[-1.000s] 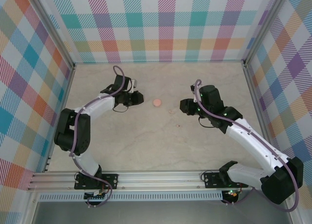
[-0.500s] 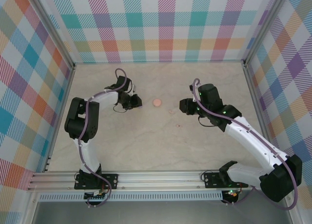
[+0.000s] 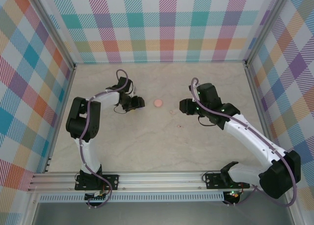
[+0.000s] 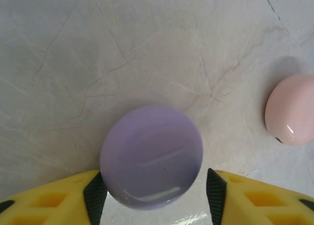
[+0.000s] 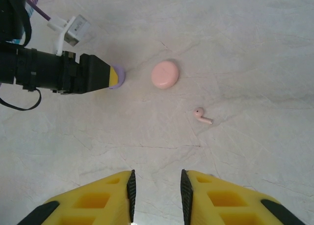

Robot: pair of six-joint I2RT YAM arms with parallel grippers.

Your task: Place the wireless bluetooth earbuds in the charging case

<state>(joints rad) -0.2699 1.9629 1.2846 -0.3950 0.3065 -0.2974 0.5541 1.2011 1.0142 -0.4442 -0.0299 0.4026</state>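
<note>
A round purple charging case [image 4: 151,155] lies shut on the marble table between my left gripper's [image 4: 153,193] yellow fingers. The jaws are open: the left pad is at the case's edge and the right pad stands clear of it. A pink round case [image 4: 290,110] lies shut just to its right, also seen from above [image 3: 158,103]. One pale pink earbud [image 5: 201,115] lies loose on the table right of the pink case [image 5: 165,74]. My right gripper [image 5: 156,195] hovers open and empty, short of that earbud [image 3: 172,112].
A tiny reddish speck [image 3: 179,125] lies below the earbud, too small to identify. Checked walls [image 3: 162,29] enclose the table on three sides. The left arm's black wrist [image 5: 44,70] and cable reach in beside the purple case.
My left gripper's jaws have parted around the purple case, and the gripper has come down. The right gripper has crept slightly left.
</note>
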